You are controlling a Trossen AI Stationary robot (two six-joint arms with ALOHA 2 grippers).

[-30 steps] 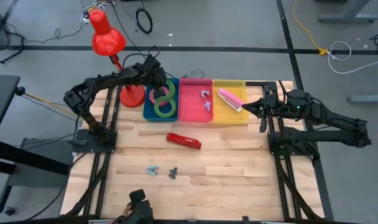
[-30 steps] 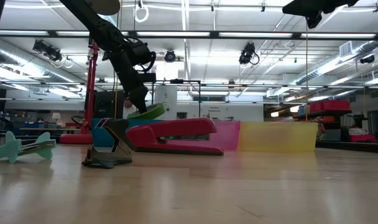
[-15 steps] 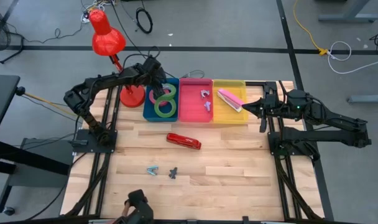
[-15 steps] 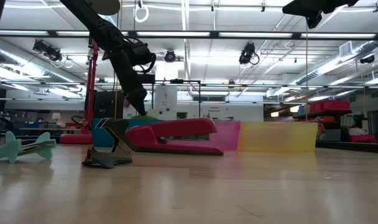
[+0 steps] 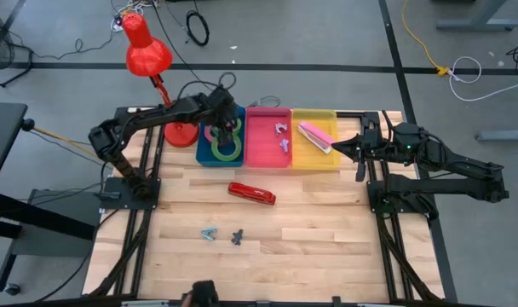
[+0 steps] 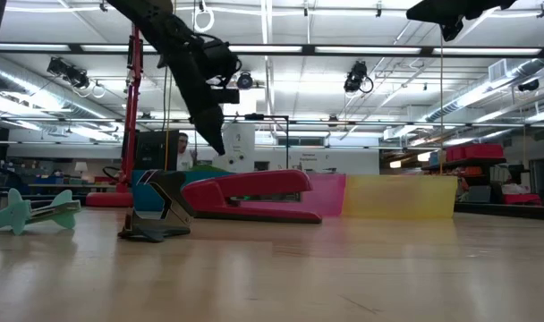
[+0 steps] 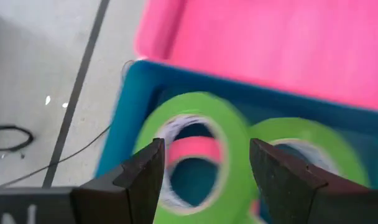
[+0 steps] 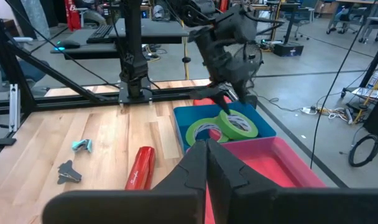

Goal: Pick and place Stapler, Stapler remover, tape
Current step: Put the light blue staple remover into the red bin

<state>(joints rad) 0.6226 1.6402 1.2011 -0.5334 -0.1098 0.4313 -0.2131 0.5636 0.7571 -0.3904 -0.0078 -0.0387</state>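
Two green tape rolls (image 5: pixel 227 152) (image 7: pixel 235 127) (image 7: pixel 313 134) lie flat in the blue bin (image 5: pixel 201 155), overlapping a pink roll (image 7: pixel 198 149). My left gripper (image 5: pixel 228 128) (image 7: pixel 204 180) hovers over them, open and empty. A red stapler (image 5: pixel 251 194) lies on the table's middle. A teal stapler remover (image 5: pixel 209 233) and a dark one (image 5: pixel 237 236) lie nearer the front edge. My right gripper (image 5: pixel 342 147) (image 8: pixel 206 149) is shut and empty above the yellow bin's right rim.
A pink bin (image 5: pixel 267 158) holds two stapler removers (image 5: pixel 283 136). A yellow bin (image 5: pixel 314 160) holds a pink stapler (image 5: pixel 314 136). A red desk lamp (image 5: pixel 148 51) has its base (image 5: pixel 181 132) left of the blue bin. Bare wood lies around the red stapler.
The green roll that hung at my left gripper has come away from it and dropped flat into the blue bin. My left gripper has then gone up a little and toward the table's right, staying over the bin.
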